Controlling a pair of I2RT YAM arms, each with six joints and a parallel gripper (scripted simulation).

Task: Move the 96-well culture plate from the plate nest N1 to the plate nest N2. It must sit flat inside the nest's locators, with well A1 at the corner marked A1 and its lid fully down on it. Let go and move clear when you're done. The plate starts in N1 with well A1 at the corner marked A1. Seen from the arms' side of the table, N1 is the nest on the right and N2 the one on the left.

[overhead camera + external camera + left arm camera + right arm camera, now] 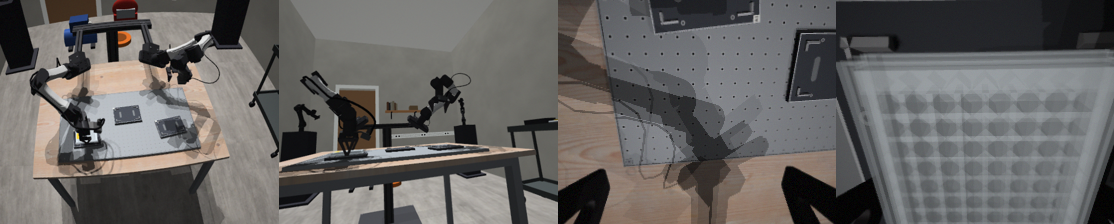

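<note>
The culture plate (94, 136) (986, 162), under its clear lid and with a yellow patch, sits in nest N1 (80, 146) (961, 25), at the left of the top view. My right gripper (86, 141) (347, 154) is open, low over the plate with its fingertips down near it. In the right wrist view the plate fills the picture; the fingers show only at the lower corners, so contact cannot be told. Nest N2 (169, 132) (446, 147) (703, 25) is empty. My left gripper (175, 80) (438, 110) (696, 176) is open and empty, high above the table.
A third, empty nest (127, 114) (400, 149) (820, 67) lies between N1 and N2. All three nests stand on a grey perforated board (119, 147) (723, 80) on the wooden table (110, 167). The left arm's shadow falls across N2.
</note>
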